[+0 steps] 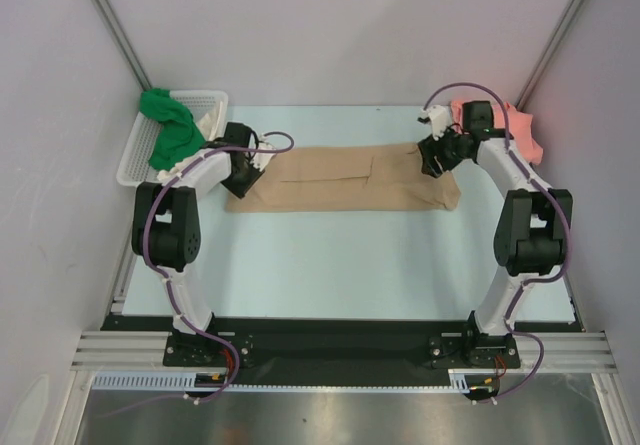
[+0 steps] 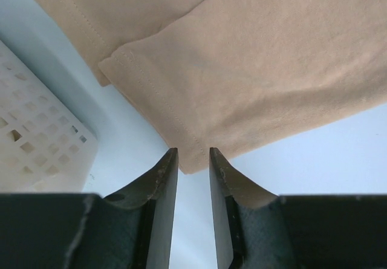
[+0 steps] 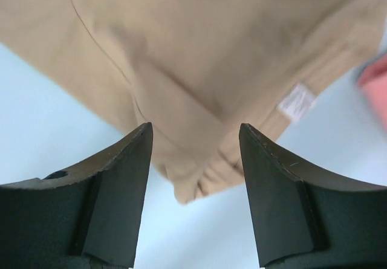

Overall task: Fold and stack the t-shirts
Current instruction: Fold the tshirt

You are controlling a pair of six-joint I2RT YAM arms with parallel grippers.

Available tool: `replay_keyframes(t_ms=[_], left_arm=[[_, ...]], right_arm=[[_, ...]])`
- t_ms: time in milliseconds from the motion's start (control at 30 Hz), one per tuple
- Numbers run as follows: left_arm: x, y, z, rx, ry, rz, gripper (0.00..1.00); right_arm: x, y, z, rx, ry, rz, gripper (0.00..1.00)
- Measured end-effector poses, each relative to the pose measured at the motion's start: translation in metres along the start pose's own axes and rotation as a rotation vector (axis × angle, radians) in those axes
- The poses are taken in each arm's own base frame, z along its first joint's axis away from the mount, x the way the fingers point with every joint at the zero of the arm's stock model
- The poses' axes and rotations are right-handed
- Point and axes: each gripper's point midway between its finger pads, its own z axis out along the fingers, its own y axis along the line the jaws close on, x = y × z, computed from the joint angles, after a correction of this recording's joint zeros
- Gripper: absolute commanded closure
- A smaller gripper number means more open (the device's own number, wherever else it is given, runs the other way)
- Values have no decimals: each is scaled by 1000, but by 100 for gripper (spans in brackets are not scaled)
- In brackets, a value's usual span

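A tan t-shirt (image 1: 345, 177) lies flat across the middle of the table, folded into a long strip. My left gripper (image 1: 252, 171) hovers at its left end. In the left wrist view the left gripper (image 2: 193, 150) has a narrow gap, with the tan shirt's corner (image 2: 242, 69) just past the tips and nothing pinched. My right gripper (image 1: 434, 159) is at the shirt's right end. In the right wrist view the right gripper (image 3: 195, 127) is wide open over the bunched collar corner (image 3: 199, 178). A salmon pink t-shirt (image 1: 522, 130) lies at the back right. A green t-shirt (image 1: 168, 130) and a cream one (image 1: 210, 120) are in the basket.
A white lattice basket (image 1: 135, 160) stands at the back left, beside my left arm; its wall shows in the left wrist view (image 2: 36, 142). The pale blue table top (image 1: 340, 265) is walled in on the left, right and back.
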Motion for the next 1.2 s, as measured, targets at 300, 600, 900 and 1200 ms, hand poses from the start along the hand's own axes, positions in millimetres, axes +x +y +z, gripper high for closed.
replay_keyframes(t_ms=[300, 600, 900, 1200], left_arm=[[20, -3, 26, 19, 71, -4, 69], [19, 3, 32, 4, 82, -16, 70], [19, 3, 32, 6, 87, -15, 71], [19, 3, 32, 3, 90, -15, 71]], right_arm=[[75, -7, -22, -135, 92, 216, 38], [100, 31, -20, -266, 144, 217, 37], [107, 29, -20, -257, 149, 218, 39], [131, 19, -9, -247, 198, 236, 78]])
